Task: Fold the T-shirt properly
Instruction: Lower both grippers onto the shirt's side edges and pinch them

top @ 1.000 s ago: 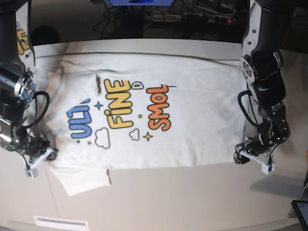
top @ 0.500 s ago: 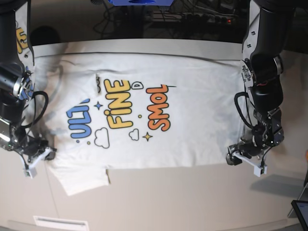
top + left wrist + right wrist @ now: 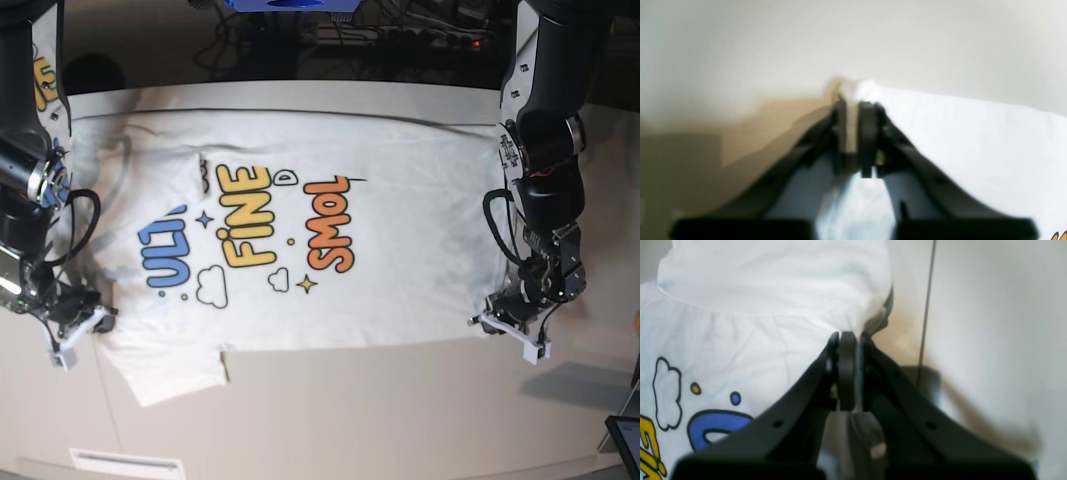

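T-shirt (image 3: 300, 230) spread flat, print up, across table (image 3: 330, 420); bare tabletop along near edge. Left gripper (image 3: 853, 133) at shirt's near corner on base view's right, jaws drawn narrow, pale cloth seen between pads; wrist view blurred. Right gripper (image 3: 847, 373) at opposite near corner by sleeve, jaws pressed together on bunched white fabric. Sleeve (image 3: 175, 370) juts past near hem. Arms cut off by frame top.

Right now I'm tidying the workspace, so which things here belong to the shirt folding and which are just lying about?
Belonging to the job:
large white cloth T-shirt with colourful print
left pincer
right pincer

Just lying about:
dark tablet-like corner at the table's edge
tangled cables behind the table
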Robot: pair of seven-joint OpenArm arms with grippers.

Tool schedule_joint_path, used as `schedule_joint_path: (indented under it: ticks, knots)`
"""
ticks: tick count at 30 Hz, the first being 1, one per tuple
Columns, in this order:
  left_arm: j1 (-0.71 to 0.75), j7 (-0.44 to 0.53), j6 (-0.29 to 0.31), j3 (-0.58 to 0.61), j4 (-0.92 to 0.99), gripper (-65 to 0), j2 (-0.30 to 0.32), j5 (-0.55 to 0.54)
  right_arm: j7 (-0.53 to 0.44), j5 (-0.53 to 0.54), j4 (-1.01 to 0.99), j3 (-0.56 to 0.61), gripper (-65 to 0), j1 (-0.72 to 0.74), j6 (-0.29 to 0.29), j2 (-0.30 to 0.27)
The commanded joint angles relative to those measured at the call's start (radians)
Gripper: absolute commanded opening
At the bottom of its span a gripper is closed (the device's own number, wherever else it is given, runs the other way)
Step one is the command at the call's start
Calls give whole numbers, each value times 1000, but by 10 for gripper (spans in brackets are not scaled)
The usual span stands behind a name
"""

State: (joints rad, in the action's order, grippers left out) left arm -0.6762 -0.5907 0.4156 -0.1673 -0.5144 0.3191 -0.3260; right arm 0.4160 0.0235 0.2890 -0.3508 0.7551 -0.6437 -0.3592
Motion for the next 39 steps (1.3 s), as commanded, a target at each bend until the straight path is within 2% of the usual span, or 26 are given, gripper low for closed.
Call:
schedule_joint_path:
  ticks: [1, 6, 18, 21, 28, 35, 37, 39]
  knots:
    - [-29, 5, -4, 1, -11, -635, 13, -6, -21, 11, 13, 2, -646, 34, -8, -11]
    - [-24, 5, -4, 1, -14, -650, 15, -6, -24, 11, 14, 2, -646, 34, -8, -10]
    - [-15, -2, -1, 2, -43, -650, 16, -5, -174, 16, 14, -1, -647, 20, -9, -8]
    - [26, -16, -1, 2, -129, -650, 15, -5, -179, 16, 14, -1, -647, 19, -9, -7]
    - [102, -120, -1, 2, -321, -650, 10, -5, -179, 17, 14, -4, -647, 19, -9, -7]
    - [141, -127, -1, 2, -402, -650, 16, -6, -180, 19, 14, -8, -647, 19, -17, -7]
    - [141, -127, -1, 2, -402, -650, 16, -6, -180, 46, 14, -8, -647, 16, -54, -7]
    - [141, -127, -1, 2, -402, -650, 16, -9, -180, 97, 14, -4, -647, -1, -54, -13]
